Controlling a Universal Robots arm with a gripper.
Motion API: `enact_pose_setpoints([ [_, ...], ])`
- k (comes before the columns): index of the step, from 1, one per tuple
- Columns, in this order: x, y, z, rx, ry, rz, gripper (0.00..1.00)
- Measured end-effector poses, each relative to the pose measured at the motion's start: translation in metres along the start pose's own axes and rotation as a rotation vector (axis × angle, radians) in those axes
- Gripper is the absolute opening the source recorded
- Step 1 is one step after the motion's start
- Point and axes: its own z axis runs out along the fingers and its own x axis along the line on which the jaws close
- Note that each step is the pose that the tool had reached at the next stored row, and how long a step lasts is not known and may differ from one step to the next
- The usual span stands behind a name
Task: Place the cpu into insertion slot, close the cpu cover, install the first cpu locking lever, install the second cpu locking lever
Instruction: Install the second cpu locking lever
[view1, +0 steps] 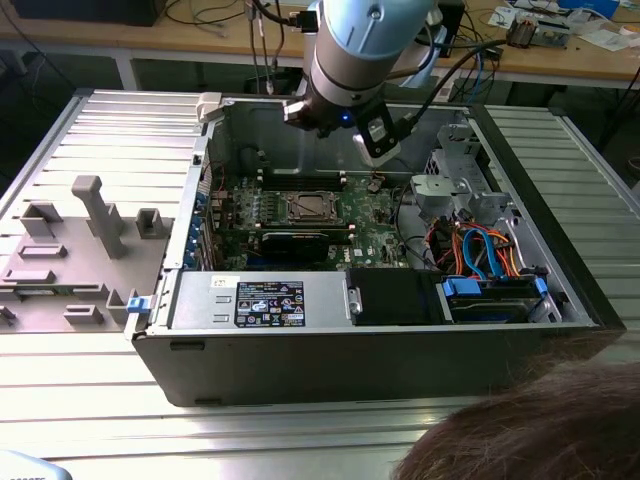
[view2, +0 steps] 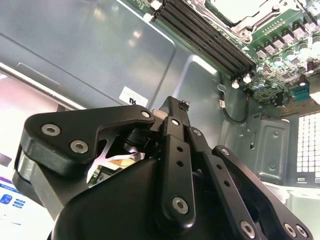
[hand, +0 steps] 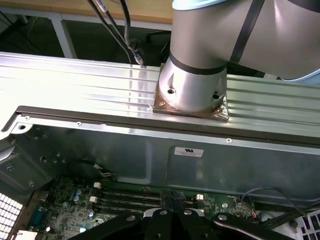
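I hold the gripper (view2: 175, 107), jaws together and empty, over the case's inside, in front of its far wall, with the cpu (view1: 306, 207) seated in the insertion slot (view1: 327, 216); I judge closing and locking remain, needing descent to the socket.

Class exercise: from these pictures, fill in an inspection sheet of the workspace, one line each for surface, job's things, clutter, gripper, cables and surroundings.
Surface: ribbed metal table carrying an open computer case.
Job's things: the cpu sits in the socket on the green board; cover state cannot be told.
Clutter: grey fixture blocks at the exterior view's left.
Gripper: gripper over the case's inside, in front of its rear wall, apart from the board, shut and empty.
Cables: orange and blue cables inside the case; black cables behind the arm.
Surroundings: wooden bench behind; a person's hair in the foreground.
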Motion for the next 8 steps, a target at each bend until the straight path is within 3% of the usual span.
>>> enact_pose_setpoints([
  [5,0.0002,-0.0014,-0.0011,-0.0235,-0.0026,-0.001,0.11],
  [8,0.0003,-0.0019,-0.0015,-0.0340,-0.0036,-0.001,0.11],
])
